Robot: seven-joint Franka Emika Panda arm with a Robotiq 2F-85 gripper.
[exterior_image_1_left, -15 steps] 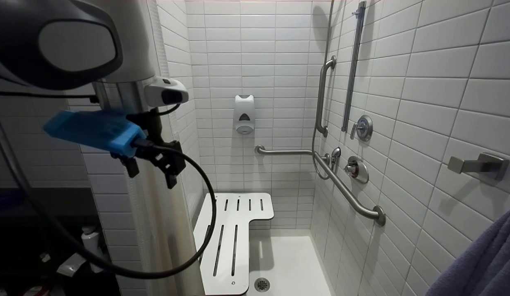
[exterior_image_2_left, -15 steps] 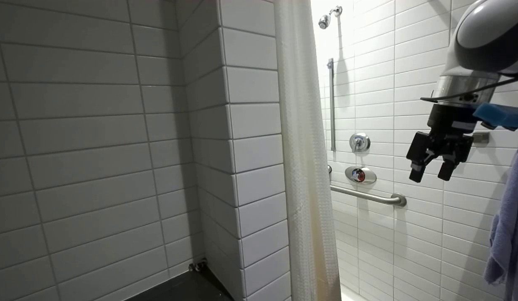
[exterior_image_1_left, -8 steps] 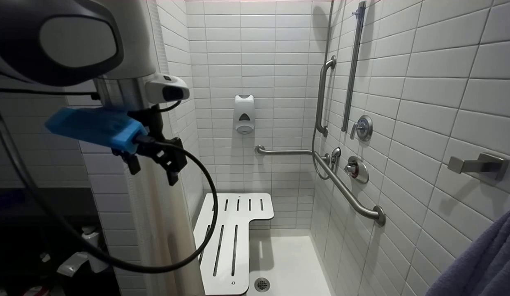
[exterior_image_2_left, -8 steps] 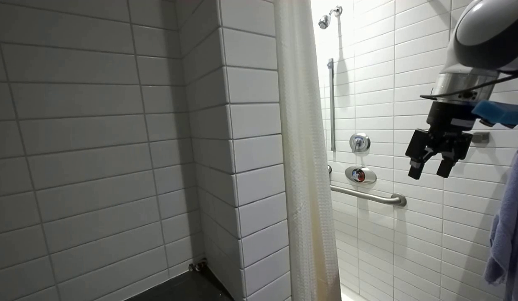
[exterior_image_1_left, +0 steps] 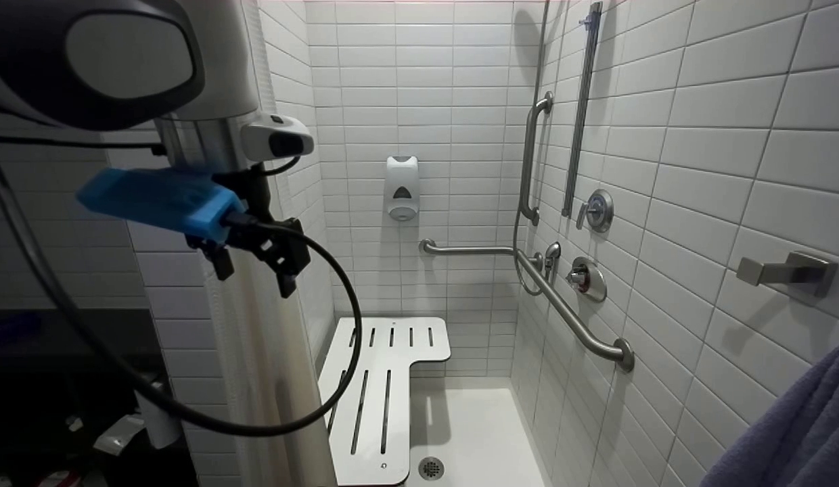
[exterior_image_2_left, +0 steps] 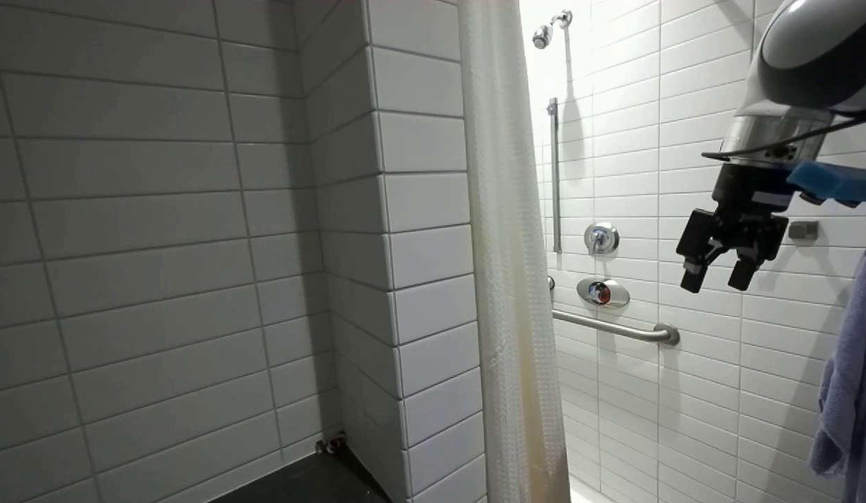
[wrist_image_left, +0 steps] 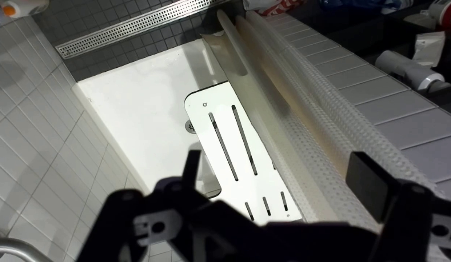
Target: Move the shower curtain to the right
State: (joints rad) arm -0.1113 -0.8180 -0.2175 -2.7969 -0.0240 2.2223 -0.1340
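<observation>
The shower curtain [exterior_image_1_left: 274,385] is a tall off-white sheet with soft vertical folds, bunched against the tiled wall corner. In an exterior view the curtain [exterior_image_2_left: 513,279] hangs nearly straight down, and my gripper [exterior_image_2_left: 716,279] is to its right, apart from it. In an exterior view my gripper [exterior_image_1_left: 255,279] points down in front of the upper curtain, which the arm partly hides. In the wrist view the curtain [wrist_image_left: 305,145] runs diagonally behind the right finger. My gripper [wrist_image_left: 282,173] is open with a wide gap and holds nothing.
A white slatted shower seat [exterior_image_1_left: 365,406] stands beside the curtain. A grab bar [exterior_image_1_left: 575,318] runs along the tiled wall. A purple towel [exterior_image_2_left: 848,377] hangs at the right. A black cable [exterior_image_1_left: 355,318] loops from the wrist. Bottles [exterior_image_1_left: 159,412] stand at the dark left side.
The arm and gripper have risen slightly, steadily over the last second, with a very small sideways shift. The curtain has not visibly moved. The gripper has stayed open.
</observation>
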